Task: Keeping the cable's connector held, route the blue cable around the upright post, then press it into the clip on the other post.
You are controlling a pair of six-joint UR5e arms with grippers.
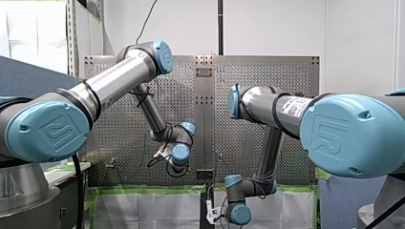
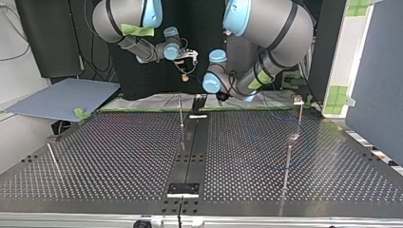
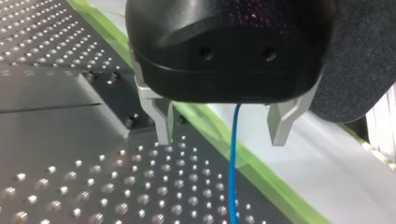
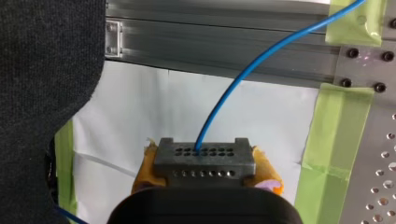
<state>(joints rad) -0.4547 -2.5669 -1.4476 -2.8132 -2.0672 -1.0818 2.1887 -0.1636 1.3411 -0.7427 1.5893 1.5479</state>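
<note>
Clearly, my right claw is clamped on the grey connector, its yellow pads pressing either side. The blue cable rises out of the connector's holed face and curves away over the white sheet. My left claw stands spread wide above the edge of the perforated counter; the cable runs between its metal fingers, touching neither.
</note>
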